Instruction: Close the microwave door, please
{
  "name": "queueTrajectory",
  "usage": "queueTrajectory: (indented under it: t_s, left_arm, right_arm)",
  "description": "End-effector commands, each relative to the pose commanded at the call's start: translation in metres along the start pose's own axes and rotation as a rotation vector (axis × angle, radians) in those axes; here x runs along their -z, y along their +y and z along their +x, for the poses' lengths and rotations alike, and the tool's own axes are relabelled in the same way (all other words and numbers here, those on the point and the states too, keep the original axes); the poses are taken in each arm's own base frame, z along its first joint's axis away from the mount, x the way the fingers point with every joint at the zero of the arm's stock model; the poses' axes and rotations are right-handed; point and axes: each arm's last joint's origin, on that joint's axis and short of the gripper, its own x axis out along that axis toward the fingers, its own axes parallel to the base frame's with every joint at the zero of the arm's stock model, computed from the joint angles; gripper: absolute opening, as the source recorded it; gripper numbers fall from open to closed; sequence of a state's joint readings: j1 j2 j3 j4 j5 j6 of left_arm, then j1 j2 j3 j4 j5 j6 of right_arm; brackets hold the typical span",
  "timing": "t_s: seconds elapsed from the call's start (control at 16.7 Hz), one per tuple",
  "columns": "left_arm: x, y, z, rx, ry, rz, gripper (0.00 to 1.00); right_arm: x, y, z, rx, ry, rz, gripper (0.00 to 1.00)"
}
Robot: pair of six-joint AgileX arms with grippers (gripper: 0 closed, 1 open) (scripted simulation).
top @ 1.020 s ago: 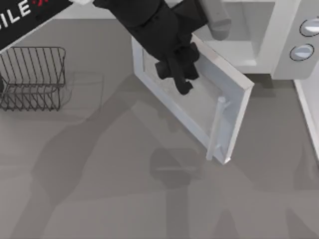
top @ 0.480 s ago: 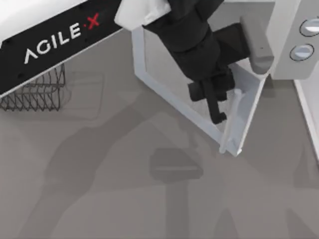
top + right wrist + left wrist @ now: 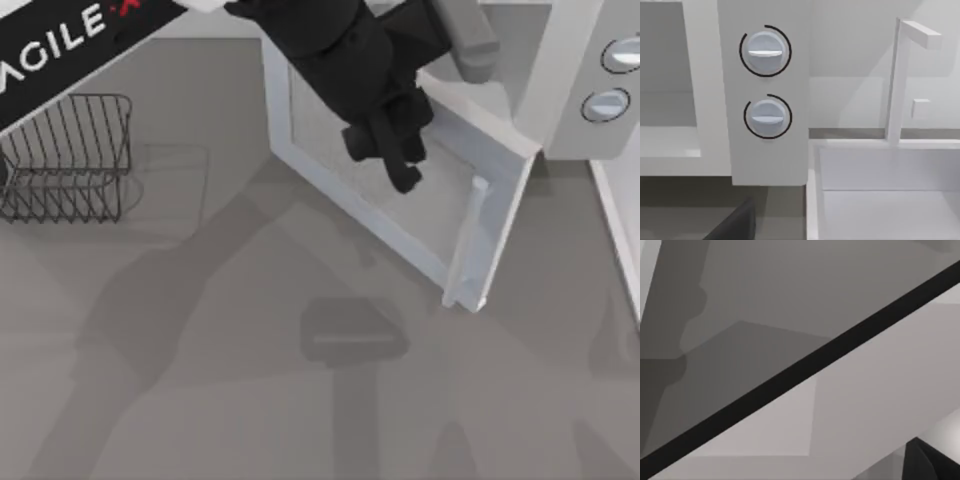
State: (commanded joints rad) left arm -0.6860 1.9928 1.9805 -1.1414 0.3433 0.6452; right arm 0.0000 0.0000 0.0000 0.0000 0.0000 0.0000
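The white microwave (image 3: 570, 90) stands at the table's back right, with two round knobs (image 3: 765, 50) on its side panel. Its door (image 3: 440, 215) stands partly open, angled out toward the table's front, and the pale bar handle (image 3: 462, 245) runs along its free edge. My left gripper (image 3: 395, 165) hangs black over the door's outer face, near the speckled window. A dark edge of the door (image 3: 790, 375) runs slantwise through the left wrist view. The pale cavity (image 3: 670, 100) shows beside the knob panel.
A dark wire rack (image 3: 65, 155) sits at the table's left side. A white basin (image 3: 885, 190) with a thin white tap (image 3: 897, 80) stands right of the microwave. Open grey tabletop (image 3: 250, 400) lies in front of the door.
The door has swung closer to the microwave than a second ago. Since half a second ago my left gripper has drawn back from the handle toward the door's middle.
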Motion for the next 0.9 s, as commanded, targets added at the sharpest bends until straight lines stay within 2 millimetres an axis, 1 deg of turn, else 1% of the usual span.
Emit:
queueTrajectory:
  t_s: [0.24,0.48,0.6,0.72,0.9]
  left_arm:
    - [-0.001,-0.003,0.006,0.019,0.014,0.004,0.0]
    - [-0.001,-0.012,0.029,0.103,0.077,-0.009,0.0]
    - [-0.002,-0.014,0.038,0.124,0.1,-0.018,0.0]
    - [-0.006,-0.013,0.037,0.107,0.091,-0.019,0.0]
    - [-0.015,-0.007,0.017,0.026,0.023,-0.001,0.0]
  right_arm:
    - [0.0,0.0,0.0,0.0,0.0,0.0,1.0]
    - [0.0,0.0,0.0,0.0,0.0,0.0,1.0]
    - [0.0,0.0,0.0,0.0,0.0,0.0,1.0]
    - [0.0,0.0,0.0,0.0,0.0,0.0,1.0]
    - [0.0,0.0,0.0,0.0,0.0,0.0,1.0]
